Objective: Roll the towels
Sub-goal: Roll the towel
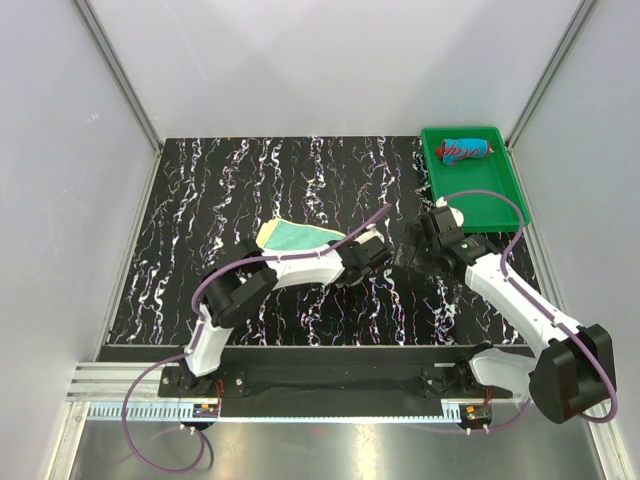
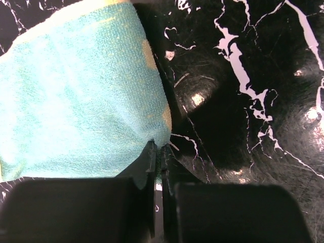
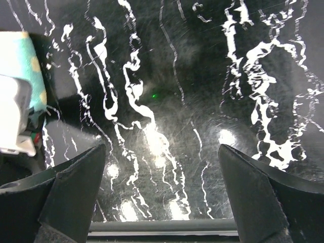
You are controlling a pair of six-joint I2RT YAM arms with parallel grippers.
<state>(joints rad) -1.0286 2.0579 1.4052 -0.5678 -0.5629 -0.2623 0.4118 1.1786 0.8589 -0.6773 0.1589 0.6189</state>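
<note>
On the table (image 1: 200,200), two towels: yellow towel (image 1: 297,238) clenched by left pincer (image 2: 159,152), red towel (image 1: 464,151) rolled in one tray (image 1: 500,205); right pincer (image 3: 162,152) released.

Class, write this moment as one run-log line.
left gripper: shut on yellow-teal towel corner | right gripper: open, above table | red towel: rolled, in green tray

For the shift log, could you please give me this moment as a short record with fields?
red towel: rolled, lying in the far end of the green tray
yellow-teal towel: unrolled, on the table
left gripper: shut, pinching a corner of the yellow-teal towel
right gripper: open, holding nothing, over bare table
towels still to roll: one
</note>
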